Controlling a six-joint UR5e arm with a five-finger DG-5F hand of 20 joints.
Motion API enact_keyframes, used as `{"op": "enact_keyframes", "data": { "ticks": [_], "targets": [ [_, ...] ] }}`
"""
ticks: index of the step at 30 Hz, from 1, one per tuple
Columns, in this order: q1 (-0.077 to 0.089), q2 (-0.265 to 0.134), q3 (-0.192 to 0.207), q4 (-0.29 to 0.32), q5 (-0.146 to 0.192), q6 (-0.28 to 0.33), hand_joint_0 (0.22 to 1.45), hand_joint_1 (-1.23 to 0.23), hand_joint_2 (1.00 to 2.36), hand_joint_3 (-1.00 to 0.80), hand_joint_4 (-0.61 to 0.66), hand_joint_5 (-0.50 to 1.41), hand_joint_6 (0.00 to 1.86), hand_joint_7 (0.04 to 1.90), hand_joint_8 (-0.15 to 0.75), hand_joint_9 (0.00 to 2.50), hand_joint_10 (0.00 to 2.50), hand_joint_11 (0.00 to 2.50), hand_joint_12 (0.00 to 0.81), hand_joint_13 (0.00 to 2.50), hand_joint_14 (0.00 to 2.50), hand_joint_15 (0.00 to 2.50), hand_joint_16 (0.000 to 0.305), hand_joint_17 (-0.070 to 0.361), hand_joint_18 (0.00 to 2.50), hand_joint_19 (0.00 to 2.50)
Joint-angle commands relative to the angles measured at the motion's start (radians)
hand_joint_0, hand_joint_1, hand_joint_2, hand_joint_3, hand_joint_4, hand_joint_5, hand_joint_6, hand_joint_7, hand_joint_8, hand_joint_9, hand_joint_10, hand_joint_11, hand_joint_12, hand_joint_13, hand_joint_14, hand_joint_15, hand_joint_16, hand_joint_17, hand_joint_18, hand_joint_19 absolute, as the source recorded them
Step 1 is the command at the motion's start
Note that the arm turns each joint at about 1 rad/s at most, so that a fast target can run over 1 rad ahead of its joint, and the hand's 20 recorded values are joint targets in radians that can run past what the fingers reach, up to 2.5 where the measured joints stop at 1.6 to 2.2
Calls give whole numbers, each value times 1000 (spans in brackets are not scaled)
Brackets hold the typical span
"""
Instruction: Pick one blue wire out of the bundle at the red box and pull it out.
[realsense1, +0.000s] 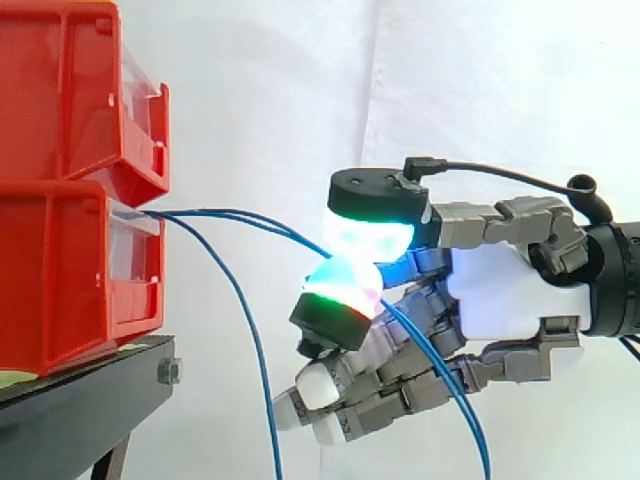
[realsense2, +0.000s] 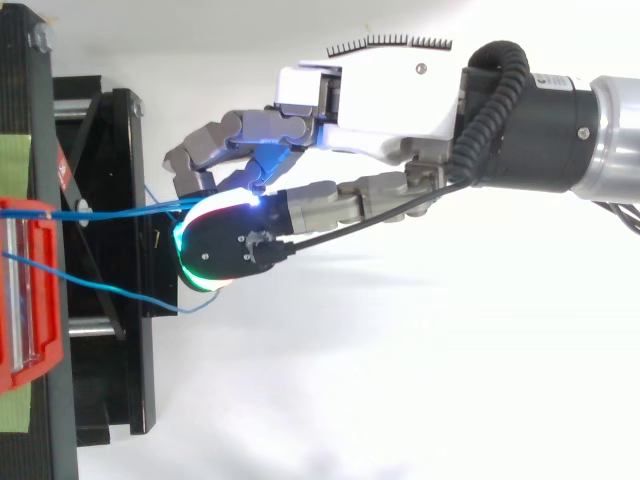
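Fingertips (realsense1: 368, 238) closed pad-to-pad on two blue wires (realsense1: 432, 355), remaining fingers curled below. Hand (realsense1: 505, 295) level, well apart from front of lower red bin (realsense1: 60, 280). Pinched wires strung from that bin's front to the pads, tails hanging under palm. Another blue wire (realsense1: 262, 390) drooping loose past front edge of black stand (realsense1: 80, 400).

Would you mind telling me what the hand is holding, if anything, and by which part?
The hand pinches two blue wires between its glowing pads, partway along their length, away from the lower red box; the rest hangs down.
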Motion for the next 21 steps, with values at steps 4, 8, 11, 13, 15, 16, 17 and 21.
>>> {"op": "enact_keyframes", "data": {
  "ticks": [4, 8, 11, 13, 15, 16, 17, 21],
  "targets": [
    [-3, -1, -1, 6, 5, -15, 451, -547, 1003, -459, 258, -37, 502, 1381, 242, 857, 15, 407, 382, 181, 3, 96, 66, 148, 0, 236],
    [-12, -7, -3, 20, 20, -29, 433, -518, 1000, -500, 267, -41, 502, 1364, 255, 852, 15, 417, 395, 181, 4, 100, 68, 154, 0, 241],
    [-14, -9, -4, 21, 31, -43, 418, -503, 1000, -500, 269, -44, 502, 1359, 267, 832, 15, 417, 405, 180, 4, 98, 71, 159, 0, 239],
    [-12, -9, -4, 21, 46, -64, 416, -502, 1000, -500, 264, -45, 502, 1355, 269, 830, 18, 422, 408, 179, 3, 100, 71, 160, 0, 238],
    [-12, -20, -4, 32, 77, -92, 415, -502, 1000, -500, 264, -46, 502, 1355, 269, 828, 15, 422, 408, 179, 3, 92, 71, 160, 0, 236],
    [-12, -21, -4, 35, 83, -95, 415, -502, 1000, -500, 269, -46, 502, 1354, 269, 827, 16, 430, 409, 178, 3, 95, 71, 160, 0, 238],
    [-11, -21, -4, 44, 98, -100, 415, -502, 1000, -500, 262, -47, 502, 1359, 270, 827, 16, 429, 409, 178, 3, 96, 71, 160, 0, 244],
    [-6, -27, -4, 60, 124, -100, 416, -513, 1000, -500, 266, -49, 502, 1370, 275, 820, 16, 442, 410, 179, 3, 95, 71, 160, 11, 243]
  ]
}}
